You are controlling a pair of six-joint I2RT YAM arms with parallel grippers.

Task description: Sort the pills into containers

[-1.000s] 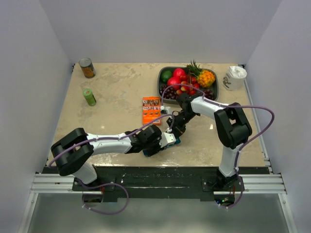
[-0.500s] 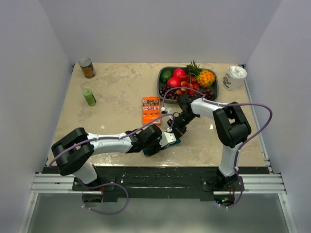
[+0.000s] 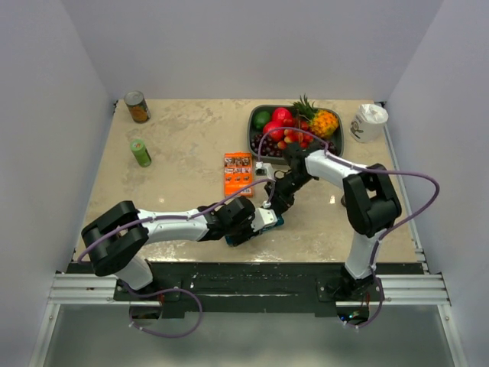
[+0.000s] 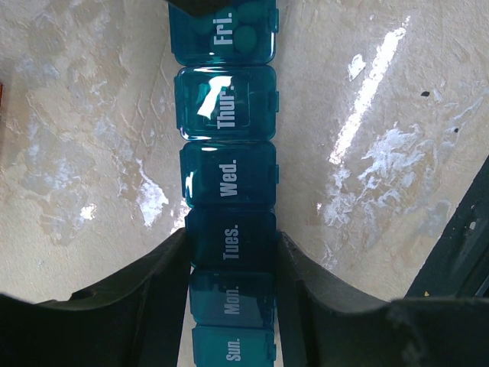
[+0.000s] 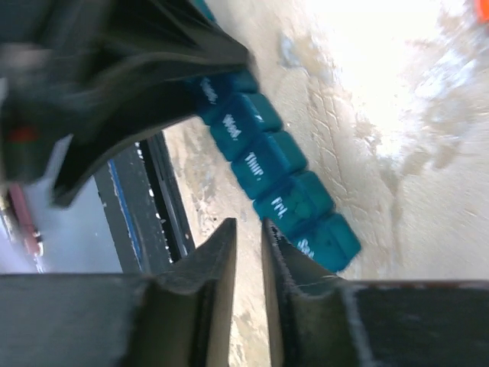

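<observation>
The beige marbled table fills the middle of the top view, and both arms reach from its lower edge toward the centre. The left arm lies low from the lower left, and the right arm bends in from the lower right. A dark fruit tray sits at upper centre-right, with a flat orange box just below and left of it. The teal pill-organiser strip lies on the table at lower centre of the top view. In the left wrist view it runs up the middle of the frame, from Sun at the bottom to Fri at the top, with the lids down. The left gripper clamps the strip, one finger pressed to each side of the Tues compartment. The right gripper hangs just beside the strip's far end, its jaws a narrow slit apart with nothing seen between them. Round shapes show through the Fri lid; whether they are pills I cannot tell.
</observation>
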